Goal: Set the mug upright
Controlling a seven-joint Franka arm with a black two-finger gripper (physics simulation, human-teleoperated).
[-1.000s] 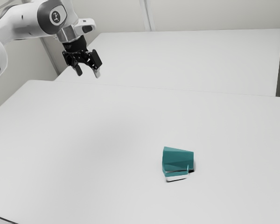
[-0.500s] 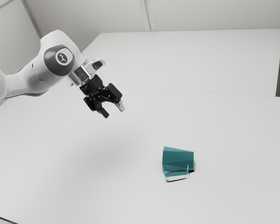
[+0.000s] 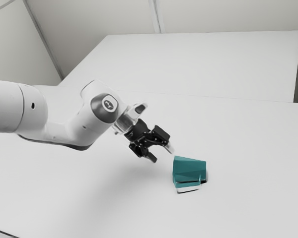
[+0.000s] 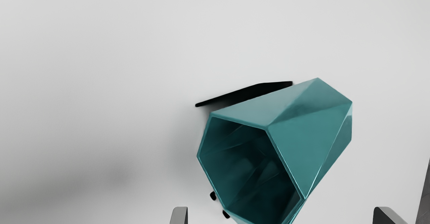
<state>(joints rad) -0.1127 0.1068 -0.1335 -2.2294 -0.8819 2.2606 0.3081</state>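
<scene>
Room: pale walls [image 3: 228, 15] behind.
Table [image 3: 89, 198]: white, flat, extending past mug on every side.
Arm [image 3: 54, 134]: single, reaching in from exterior view's left.
Gripper [image 3: 162, 154]: black, open, fingers well apart, holding nothing, near mug's mouth end.
Mug [image 3: 189, 169]: teal, faceted, on its side on table, toward exterior view's right from gripper; long axis roughly left-right there, mouth [image 4: 248, 163] facing gripper, base away.

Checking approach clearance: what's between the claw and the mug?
In the exterior view, a short stretch of bare tabletop between claw and mug.
</scene>
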